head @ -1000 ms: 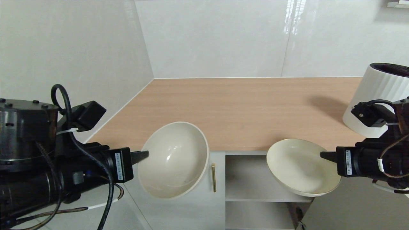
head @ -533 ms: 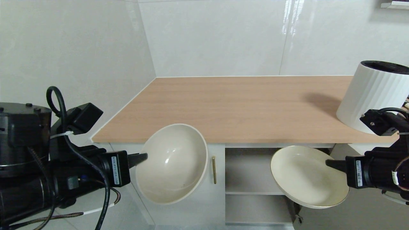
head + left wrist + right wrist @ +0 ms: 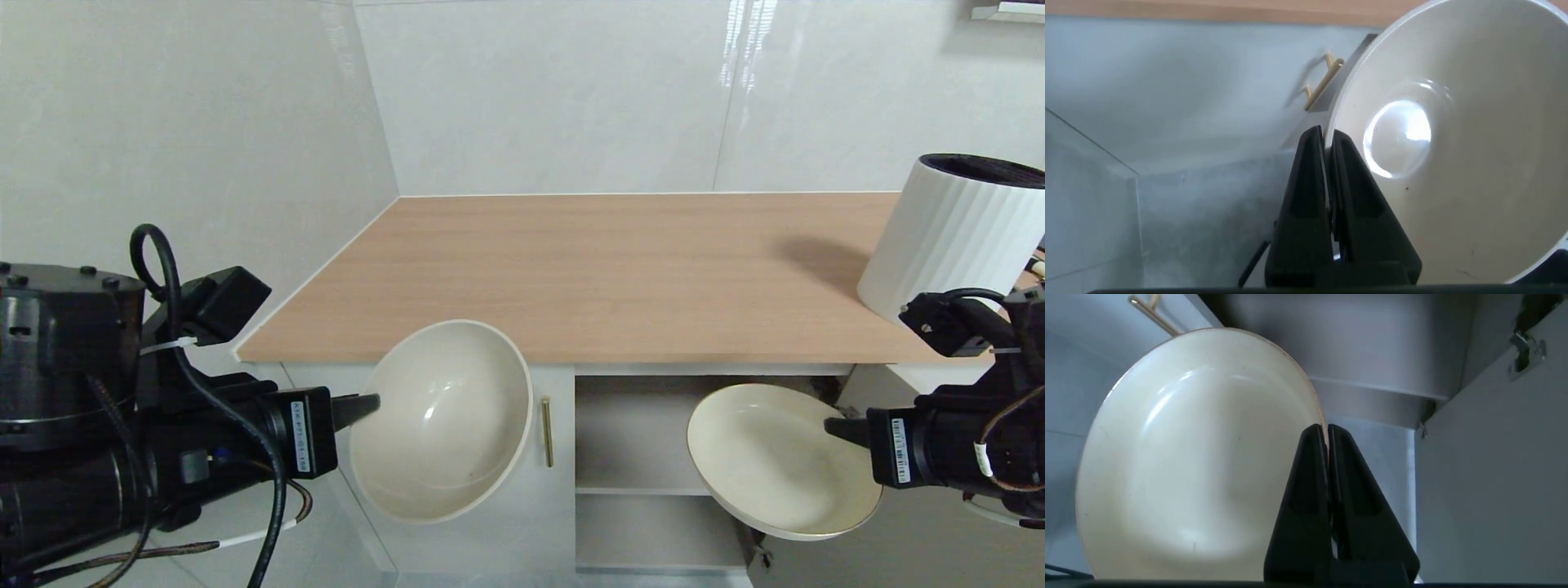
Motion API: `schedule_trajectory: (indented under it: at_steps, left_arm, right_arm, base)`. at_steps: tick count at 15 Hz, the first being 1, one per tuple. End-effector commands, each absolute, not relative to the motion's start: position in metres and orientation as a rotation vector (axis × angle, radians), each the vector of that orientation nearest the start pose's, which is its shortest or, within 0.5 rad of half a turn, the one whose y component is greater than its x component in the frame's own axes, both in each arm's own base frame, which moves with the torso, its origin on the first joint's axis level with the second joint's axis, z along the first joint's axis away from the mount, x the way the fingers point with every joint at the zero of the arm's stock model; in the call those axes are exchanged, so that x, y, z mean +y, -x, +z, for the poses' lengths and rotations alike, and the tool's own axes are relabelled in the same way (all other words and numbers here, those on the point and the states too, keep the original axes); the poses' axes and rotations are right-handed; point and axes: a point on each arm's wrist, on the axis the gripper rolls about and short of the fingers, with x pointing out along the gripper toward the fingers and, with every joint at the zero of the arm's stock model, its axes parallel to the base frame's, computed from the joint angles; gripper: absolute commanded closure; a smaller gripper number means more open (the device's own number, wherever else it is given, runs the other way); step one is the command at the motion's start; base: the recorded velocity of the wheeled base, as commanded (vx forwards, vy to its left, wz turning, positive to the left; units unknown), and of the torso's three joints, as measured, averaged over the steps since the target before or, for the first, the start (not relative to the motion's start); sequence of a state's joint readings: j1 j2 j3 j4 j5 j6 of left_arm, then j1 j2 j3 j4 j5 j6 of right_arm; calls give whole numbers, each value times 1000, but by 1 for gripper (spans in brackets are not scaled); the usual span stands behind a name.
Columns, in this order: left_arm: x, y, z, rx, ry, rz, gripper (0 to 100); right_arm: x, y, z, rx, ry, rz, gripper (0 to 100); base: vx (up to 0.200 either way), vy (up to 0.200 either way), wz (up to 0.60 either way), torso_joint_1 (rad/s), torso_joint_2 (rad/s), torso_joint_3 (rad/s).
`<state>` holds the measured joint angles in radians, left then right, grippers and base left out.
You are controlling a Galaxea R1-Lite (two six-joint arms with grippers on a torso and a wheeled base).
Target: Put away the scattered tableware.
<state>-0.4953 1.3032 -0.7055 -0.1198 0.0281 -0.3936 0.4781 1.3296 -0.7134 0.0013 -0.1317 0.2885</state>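
While the left gripper (image 3: 369, 403) squeezes tight on the rim of the big bowl (image 3: 445, 425), the bowl hangs tipped in front of the shut cupboard door (image 3: 543, 531) and hides part of it. The right gripper (image 3: 834, 426) squeezes the rim of the plate (image 3: 775, 465). The plate is tipped before the open shelf (image 3: 629, 441), below the wooden counter (image 3: 604, 269). A white pot (image 3: 955, 237) at the far right is cut off.

A light wooden countertop (image 3: 620, 278) runs into the tiled corner, with a white ribbed container (image 3: 955, 237) standing upright on its right end
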Motion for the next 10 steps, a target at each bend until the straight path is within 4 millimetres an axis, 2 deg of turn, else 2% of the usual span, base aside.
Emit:
schedule_trajectory:
  at_steps: [1,4,10]
  left_arm:
    - [-95,-178,203,562,251,-356,100]
    - [-96,-179,202,566,250,-357,100]
    - [-96,-179,202,569,249,-354,100]
  right_arm:
    - [91,-181,188,655,-83,243,100]
    - [90,-181,188,655,-83,241,100]
    - [91,-181,184,639,-84,246,100]
  base:
    - [0,0,0,0,0,0]
    - [0,0,0,-28,76,40]
    - [0,0,0,-161,430,262]
